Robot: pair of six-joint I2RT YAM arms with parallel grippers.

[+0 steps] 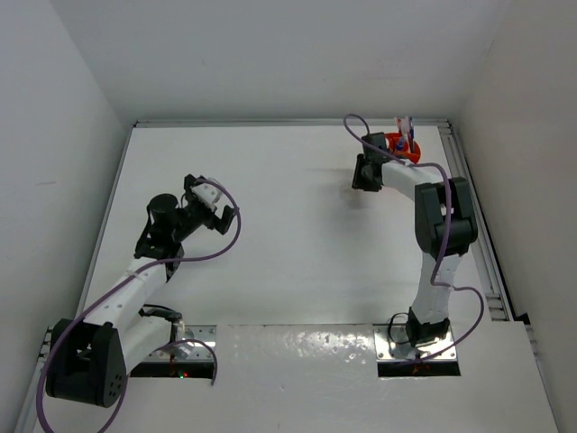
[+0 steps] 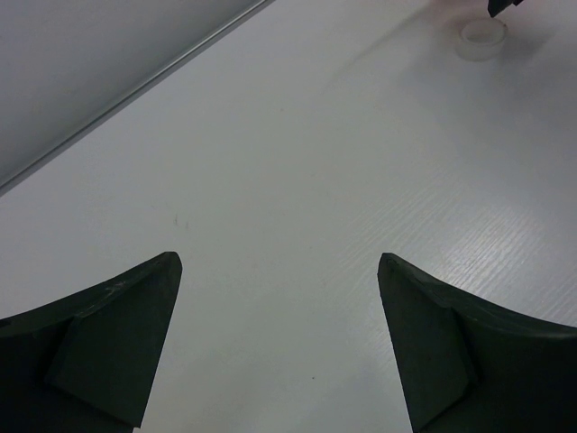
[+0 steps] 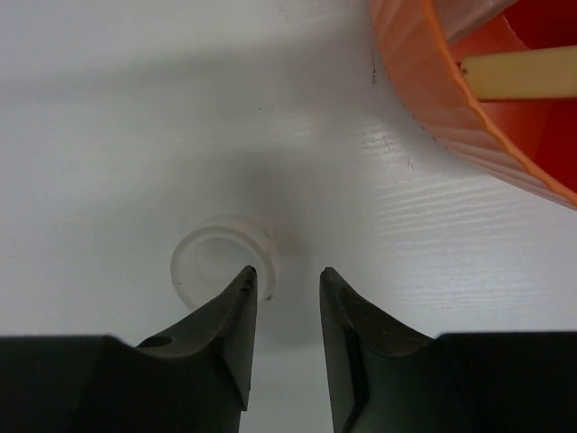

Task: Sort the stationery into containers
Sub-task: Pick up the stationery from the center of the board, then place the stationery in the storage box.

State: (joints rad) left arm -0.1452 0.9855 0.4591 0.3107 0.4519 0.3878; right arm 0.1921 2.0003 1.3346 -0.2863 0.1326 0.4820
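The clear tape ring (image 3: 216, 255) lies flat on the white table, just left of the round orange tub (image 3: 433, 81). My right gripper (image 3: 287, 271) hangs over it, jaws partly open. Its left fingertip is over the ring's hole and its right fingertip is outside the ring, so the ring's right wall lies between them, not pinched. A tan stick-like item (image 3: 523, 72) lies in the tub. From above, the tub (image 1: 406, 150) stands at the far right with pens (image 1: 407, 126) upright in it, and my right gripper (image 1: 365, 176) is beside it. My left gripper (image 2: 279, 262) is wide open and empty over bare table, and shows mid-left from above (image 1: 215, 203).
The tape ring also shows far off in the left wrist view (image 2: 484, 38). White walls close the table at the back and on both sides. A metal rail (image 1: 473, 216) runs along the right edge. Purple cables loop around both arms.
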